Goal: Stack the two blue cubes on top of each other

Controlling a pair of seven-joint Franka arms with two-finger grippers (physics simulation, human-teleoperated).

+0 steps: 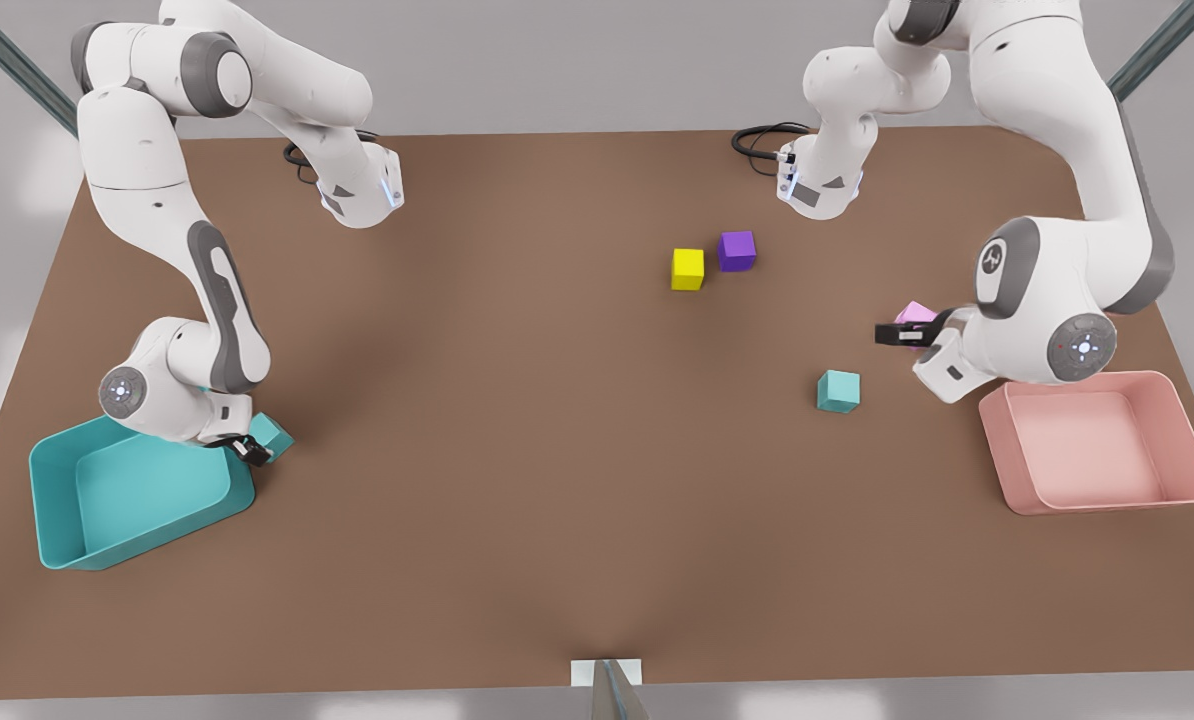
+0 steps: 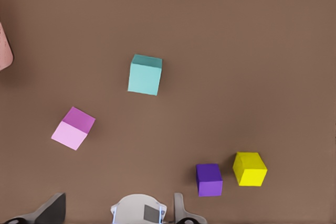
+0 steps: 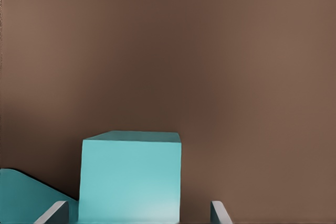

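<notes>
At the front view's lower left, my right gripper stands beside the teal bin, fingers spread wide around one blue cube without touching it. The second blue cube lies right of centre on the table. At mid-right, my left gripper hovers open by the pink cube.

The middle of the table lay open. One blue cube stood clear on every side at the front view's right. The other blue cube, lower left, was hemmed by the teal bin, with the right gripper straddling it.
</notes>
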